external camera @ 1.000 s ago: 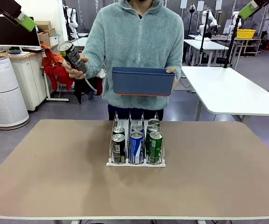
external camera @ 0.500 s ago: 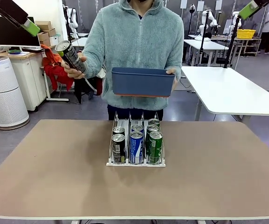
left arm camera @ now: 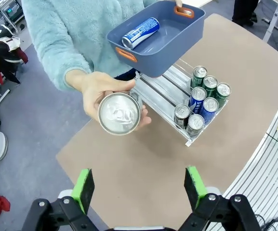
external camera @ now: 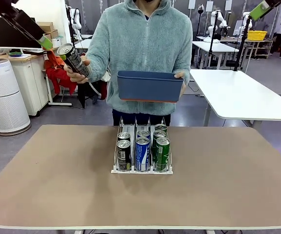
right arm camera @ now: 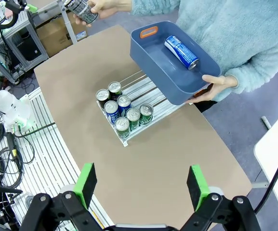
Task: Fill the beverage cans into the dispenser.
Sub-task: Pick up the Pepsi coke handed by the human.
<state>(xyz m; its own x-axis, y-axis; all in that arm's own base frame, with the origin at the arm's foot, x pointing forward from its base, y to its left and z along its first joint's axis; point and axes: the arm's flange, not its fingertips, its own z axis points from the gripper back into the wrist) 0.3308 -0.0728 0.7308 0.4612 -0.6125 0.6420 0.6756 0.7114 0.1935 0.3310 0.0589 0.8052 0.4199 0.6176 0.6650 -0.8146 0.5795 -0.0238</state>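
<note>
Work surface: brown table (external camera: 57,195) in a lab room; a person (external camera: 140,44) in a teal fleece stands at its far edge
Dispenser position: dispenser (external camera: 141,170) stands at the table's centre, white front lip toward the robot
Lane contents: two dark cans (external camera: 123,155) in the left lane, two blue cans (external camera: 142,153) in the middle lane, three green cans (external camera: 162,153) in the right lane; all upright and packed toward the front lip
Offered can: dark can (external camera: 74,59) held in the person's hand (external camera: 78,74), tilted, silver top facing the left wrist camera, beyond the table's far edge and left of the bin
Bin: dark-blue bin (external camera: 150,85) held at chest height by the person's other hand (external camera: 179,75), above and behind the dispenser; one blue can (left arm camera: 139,32) lies on its side inside it
Left gripper: left gripper (left arm camera: 139,186) has its jaws spread wide with nothing between the pads; raised high, near the offered can, not touching it
Right gripper: right gripper (right arm camera: 141,185) has its jaws spread wide and is empty, high above the table's right side
</note>
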